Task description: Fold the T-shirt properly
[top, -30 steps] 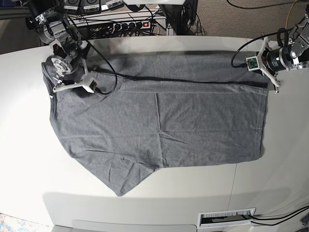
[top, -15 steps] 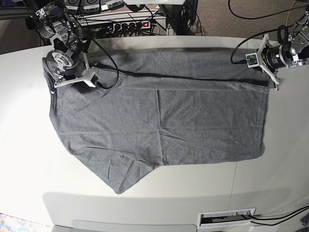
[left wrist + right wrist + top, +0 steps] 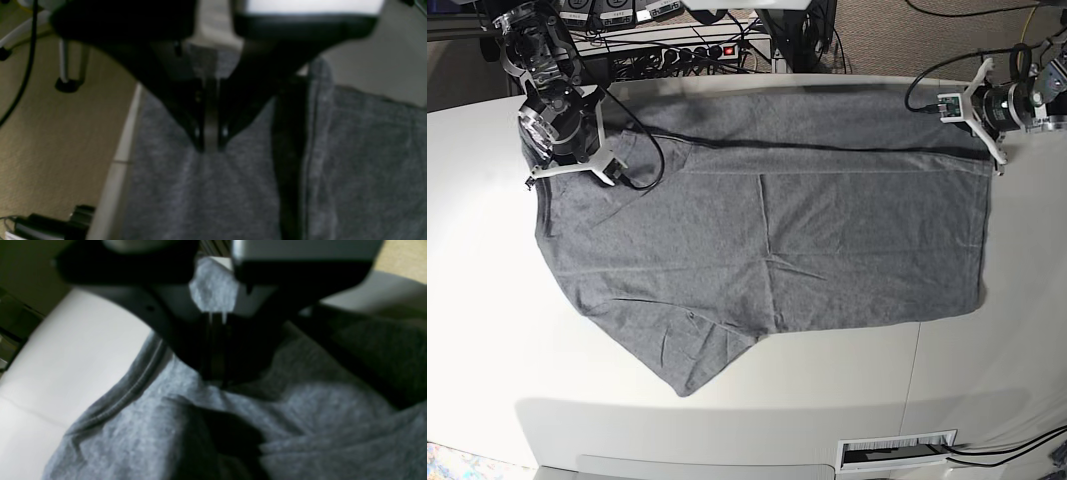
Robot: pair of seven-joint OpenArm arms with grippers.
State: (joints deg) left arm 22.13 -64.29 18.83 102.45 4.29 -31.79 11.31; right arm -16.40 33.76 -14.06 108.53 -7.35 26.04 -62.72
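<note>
The heather-grey T-shirt (image 3: 767, 240) lies spread on the white table (image 3: 847, 390), its far edge doubled over along a dark fold line and one sleeve pointing to the near left. My right gripper (image 3: 567, 165) is at the shirt's far left corner. In the right wrist view it (image 3: 217, 380) is shut on bunched grey fabric (image 3: 300, 420) beside a stitched hem. My left gripper (image 3: 995, 150) is at the far right corner. In the left wrist view it (image 3: 210, 146) is shut on the shirt (image 3: 367, 150) at the table's edge.
A power strip and cables (image 3: 697, 50) lie behind the table's far edge. A slot with a barcode label (image 3: 897, 450) sits at the near edge. The left wrist view shows carpet floor (image 3: 50, 133) past the table's edge.
Both grippers have moved toward the table's far edge, pulling the shirt's doubled far edge with them. The fold line sits farther back and the whole shirt has shifted slightly.
</note>
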